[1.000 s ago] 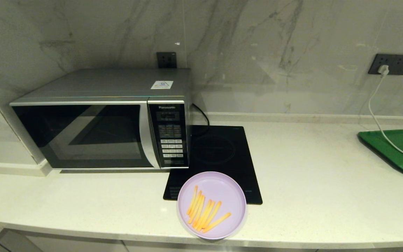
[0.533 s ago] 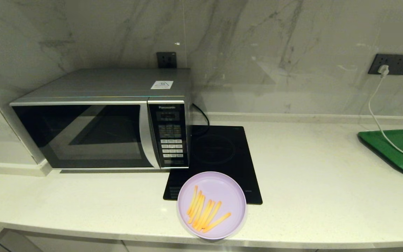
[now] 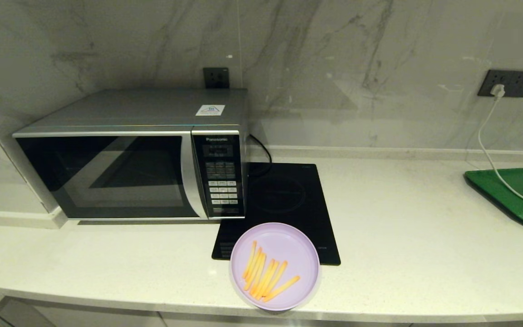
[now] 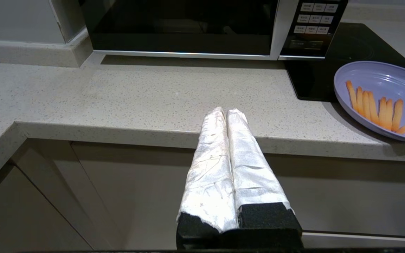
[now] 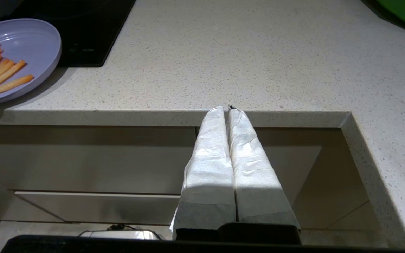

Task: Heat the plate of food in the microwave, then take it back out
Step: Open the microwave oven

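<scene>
The lilac plate of food (image 3: pixel 274 266) with orange-yellow fries sits at the counter's front edge, partly over the hob. It also shows as the plate of food (image 4: pixel 381 100) in the left wrist view and the plate of food (image 5: pixel 16 59) in the right wrist view. The silver microwave (image 3: pixel 134 154) stands at the back left with its dark door closed. My left gripper (image 4: pixel 226 111) is shut and empty, held just off the counter edge, left of the plate. My right gripper (image 5: pixel 226 109) is shut and empty, below the counter edge, right of the plate. Neither arm shows in the head view.
A flat black induction hob (image 3: pixel 284 200) lies right of the microwave. A green tray (image 3: pixel 515 193) sits at the far right with a white cable (image 3: pixel 493 150) running over it from a wall socket. The counter's front edge (image 3: pixel 152 304) has cabinet fronts below it.
</scene>
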Motion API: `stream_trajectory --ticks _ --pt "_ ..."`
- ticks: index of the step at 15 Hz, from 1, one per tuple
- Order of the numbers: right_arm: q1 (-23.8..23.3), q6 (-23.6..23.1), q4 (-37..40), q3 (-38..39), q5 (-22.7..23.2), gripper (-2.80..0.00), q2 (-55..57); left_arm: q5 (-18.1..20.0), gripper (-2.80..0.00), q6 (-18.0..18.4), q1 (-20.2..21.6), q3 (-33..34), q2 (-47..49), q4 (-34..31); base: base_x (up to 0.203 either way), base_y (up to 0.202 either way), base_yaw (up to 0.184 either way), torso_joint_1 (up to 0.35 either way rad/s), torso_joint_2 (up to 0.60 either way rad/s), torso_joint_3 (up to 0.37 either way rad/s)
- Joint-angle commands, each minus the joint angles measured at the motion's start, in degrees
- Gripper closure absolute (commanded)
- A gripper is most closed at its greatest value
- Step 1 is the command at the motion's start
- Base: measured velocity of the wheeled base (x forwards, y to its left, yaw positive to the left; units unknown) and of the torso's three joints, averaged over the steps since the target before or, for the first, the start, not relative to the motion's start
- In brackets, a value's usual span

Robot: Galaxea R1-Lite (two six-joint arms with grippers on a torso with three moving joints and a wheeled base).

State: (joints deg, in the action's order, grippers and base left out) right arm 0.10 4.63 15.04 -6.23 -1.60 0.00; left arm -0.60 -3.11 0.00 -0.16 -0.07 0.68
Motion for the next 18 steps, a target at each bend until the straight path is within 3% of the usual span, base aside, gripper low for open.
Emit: stream_trajectory --ticks 1,6,9,11,14,16,18 --pt "0.0 0.0 0.1 0.0 -0.1 0.0 0.0 0.0 0.0 0.0 0.0 0.1 0.1 0.0 0.0 0.0 0.0 0.0 0.0 0.0" --pt "0.0 0.0 0.1 0.0 0.0 0.0 0.0 1.8 0.0 2.5 0.0 -3.1 0.1 -0.2 0.0 0.0 0.0 0.0 0.0 0.0" --pt "0.0 0.0 0.1 0.0 -0.1 0.0 0.0 12.9 0.0 2.6 -0.1 -18.7 4.3 -6.1 0.0 0.0 0.0 0.0 0.0 0.0" --pt "0.0 0.0 0.1 0.0 0.0 0.0 0.0 18.2 0.0 2.3 -1.4 -25.9 13.5 -11.7 0.0 0.0 0.0 0.0 0.0 0.0" --pt "0.0 0.0 0.1 0.0 -0.1 0.0 0.0 21.8 0.0 -0.4 -10.5 -31.9 28.5 -13.9 0.0 0.0 0.0 0.0 0.0 0.0" --pt "0.0 0.0 0.1 0.0 0.0 0.0 0.0 23.0 0.0 -4.6 -17.9 -34.0 36.6 -12.7 0.0 0.0 0.0 0.0 0.0 0.0" --pt "0.0 0.0 0.1 0.0 0.0 0.0 0.0 24.6 0.0 -6.9 -20.5 -34.6 44.8 -8.8 0.0 0.0 0.0 0.0 0.0 0.0"
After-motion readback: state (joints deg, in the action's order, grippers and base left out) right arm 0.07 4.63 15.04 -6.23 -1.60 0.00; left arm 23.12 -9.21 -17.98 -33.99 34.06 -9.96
